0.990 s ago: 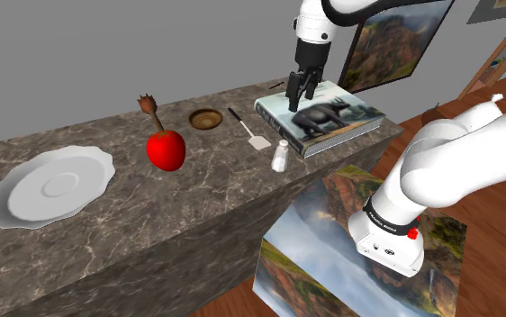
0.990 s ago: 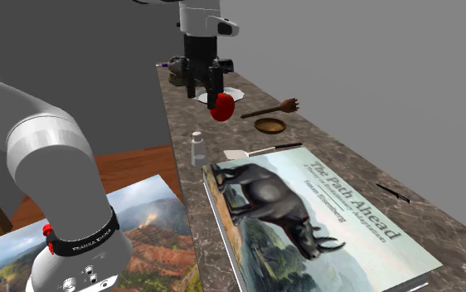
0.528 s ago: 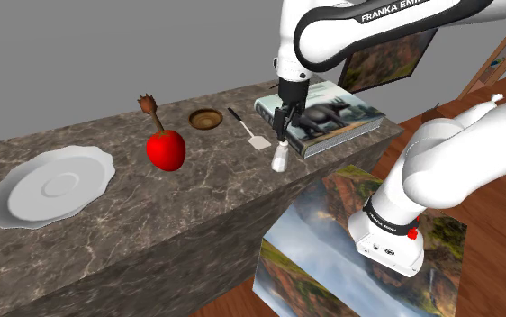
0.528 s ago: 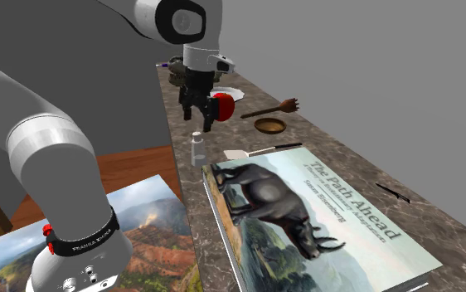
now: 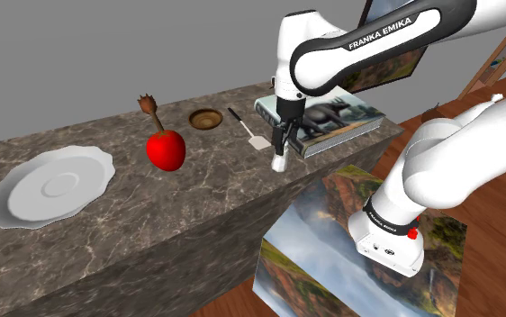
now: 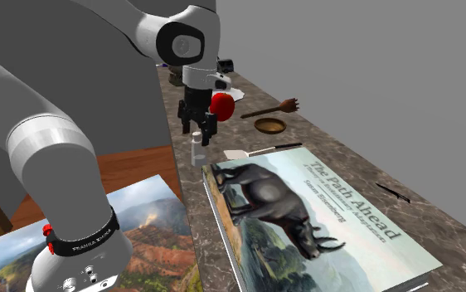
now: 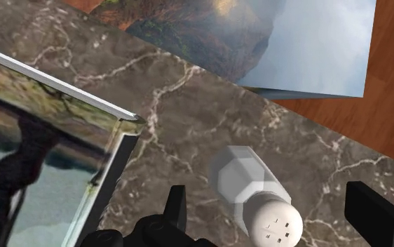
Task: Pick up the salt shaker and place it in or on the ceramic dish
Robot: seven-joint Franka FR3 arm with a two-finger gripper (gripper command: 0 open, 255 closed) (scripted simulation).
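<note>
spread hand (image 7: 273,210), straddling upright salt shaker (image 7: 253,188)

Both exterior views share the counter (image 5: 134,194); wrist view looks down closely.

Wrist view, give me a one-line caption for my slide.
Open gripper straddles the upright salt shaker without touching it, on the marbled counter near the book corner.

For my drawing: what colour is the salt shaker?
Salt shaker: pale grey, white top; clearest in the wrist view.
</note>
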